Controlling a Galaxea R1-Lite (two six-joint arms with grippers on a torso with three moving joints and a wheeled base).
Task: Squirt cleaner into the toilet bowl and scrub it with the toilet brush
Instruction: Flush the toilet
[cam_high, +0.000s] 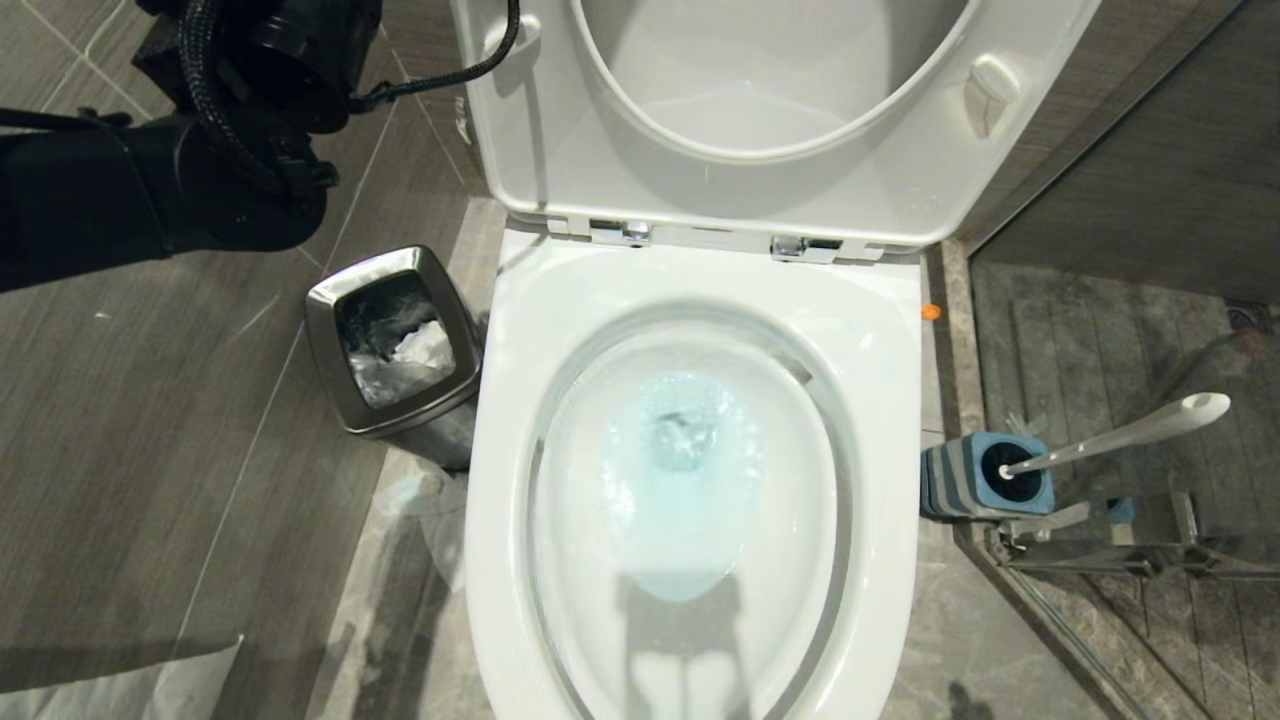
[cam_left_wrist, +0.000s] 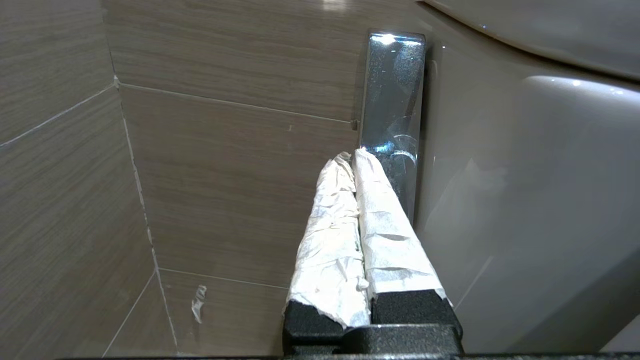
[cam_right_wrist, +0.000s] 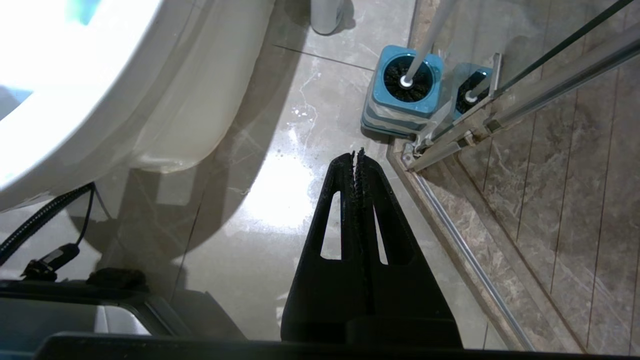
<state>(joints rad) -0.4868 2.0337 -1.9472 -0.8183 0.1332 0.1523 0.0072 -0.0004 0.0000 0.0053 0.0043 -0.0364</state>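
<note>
Beside the toilet (cam_high: 690, 300), by its tank, my left gripper (cam_left_wrist: 356, 156) has its paper-wrapped jaws pressed together against the chrome flush lever (cam_left_wrist: 395, 100). Cleaner (cam_high: 680, 480) tints the water inside turquoise. Right of the toilet, the brush (cam_high: 1120, 435) stands in its holder (cam_high: 960, 480); my right gripper (cam_right_wrist: 358, 157) hangs nearby, jaws pressed together, empty.

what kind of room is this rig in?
A bathroom, very likely: a white toilet bowl with its lid up, a toilet brush in a blue-topped holder beside it, a steel waste bin, and tiled walls and floor.
</note>
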